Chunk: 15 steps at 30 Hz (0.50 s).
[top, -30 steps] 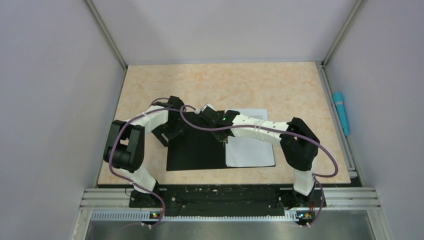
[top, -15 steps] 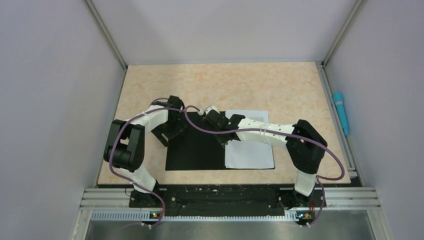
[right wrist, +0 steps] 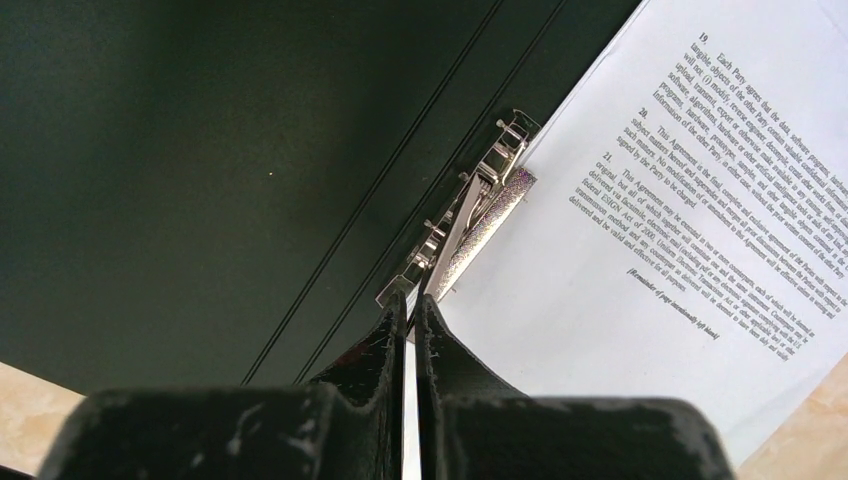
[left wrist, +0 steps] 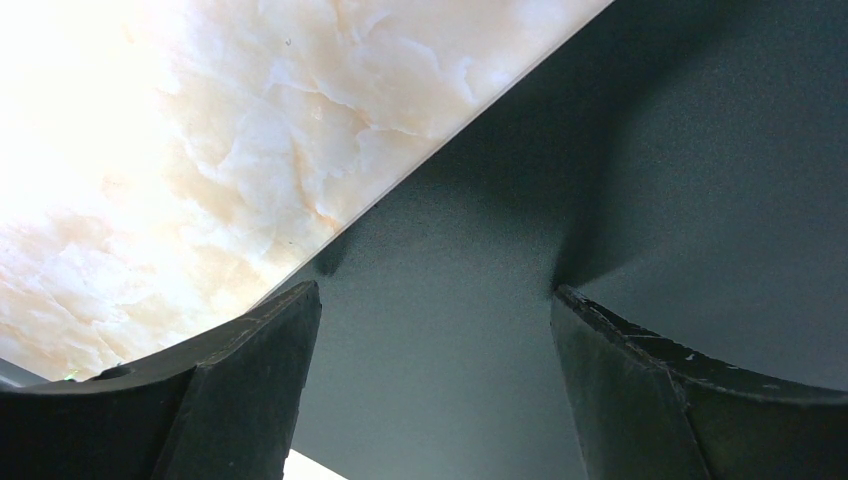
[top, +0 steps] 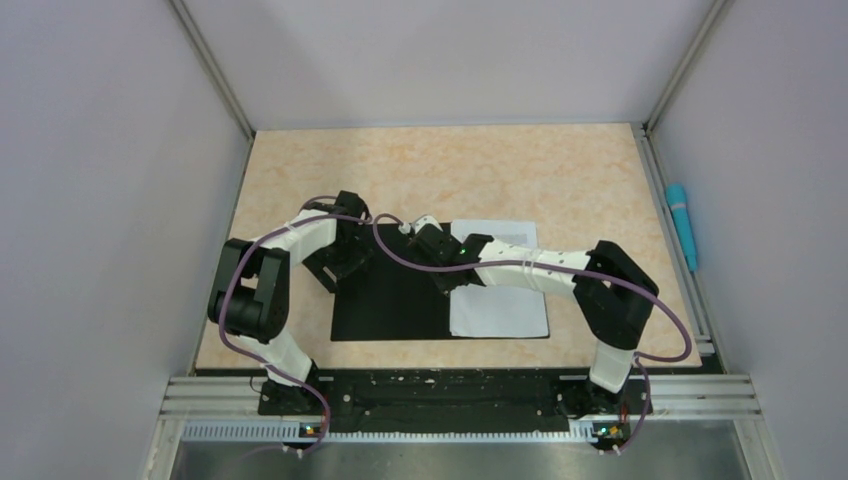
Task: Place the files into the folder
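From above, my right arm is stretching out flatter than a second ago, its elbow swinging outward while my right gripper (top: 441, 266) is creeping along the middle of the folder (top: 390, 300), which is lying open, black side up, on the table (top: 500, 170). My left gripper (top: 346, 255) is not budging from the folder's far left corner, and the files (top: 500, 310) are hardly shifting. They are lying on the folder's right half, which I am reading as the sheets being placed and only the fastening being left to do. Through my left wrist camera, my fingers (left wrist: 250, 390) are spread wide, gripping nothing and hanging low over the black cover beside its edge; I am guessing they are pinning it down, though I cannot tell if they are touching. Through my right wrist camera, my jaws are squeezing nearly together on a thin metal lever of the spine clip (right wrist: 470, 220) — only a bright sliver is showing between them. The top sheet is looking flat and white, carrying small numbered paragraphs of print, its inner edge running right along the clip's textured bar — whether the bar is already clamping it, I cannot make out.
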Available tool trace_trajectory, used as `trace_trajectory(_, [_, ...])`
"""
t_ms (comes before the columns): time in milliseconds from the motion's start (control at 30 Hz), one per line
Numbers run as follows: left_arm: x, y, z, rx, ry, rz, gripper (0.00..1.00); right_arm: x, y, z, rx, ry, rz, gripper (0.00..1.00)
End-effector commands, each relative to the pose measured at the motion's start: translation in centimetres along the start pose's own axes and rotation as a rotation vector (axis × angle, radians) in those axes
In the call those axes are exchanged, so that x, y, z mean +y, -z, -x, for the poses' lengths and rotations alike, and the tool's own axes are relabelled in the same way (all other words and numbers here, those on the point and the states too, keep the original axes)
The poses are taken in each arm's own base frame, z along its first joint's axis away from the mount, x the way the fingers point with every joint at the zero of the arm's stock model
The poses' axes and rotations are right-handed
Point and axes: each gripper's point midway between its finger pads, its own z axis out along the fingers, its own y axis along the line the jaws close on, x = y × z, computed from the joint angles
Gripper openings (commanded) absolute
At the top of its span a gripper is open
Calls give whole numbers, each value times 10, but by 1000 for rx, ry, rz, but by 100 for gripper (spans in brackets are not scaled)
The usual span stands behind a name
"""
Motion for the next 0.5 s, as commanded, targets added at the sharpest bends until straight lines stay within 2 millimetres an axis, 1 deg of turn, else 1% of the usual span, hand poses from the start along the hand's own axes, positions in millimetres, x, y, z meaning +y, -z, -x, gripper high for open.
trace_trajectory(0, [41,-32,-18,40,-42,185,90,5,-4,-47,146,24,23,0])
trace_trajectory(333, [39,-32,-19,41,-48,171,90,-7,-14,-68,202,9,11,0])
trace_trajectory(467, [34,-32,-21,54,-63,132,89,-9,-21,-72,215,-8,17,0])
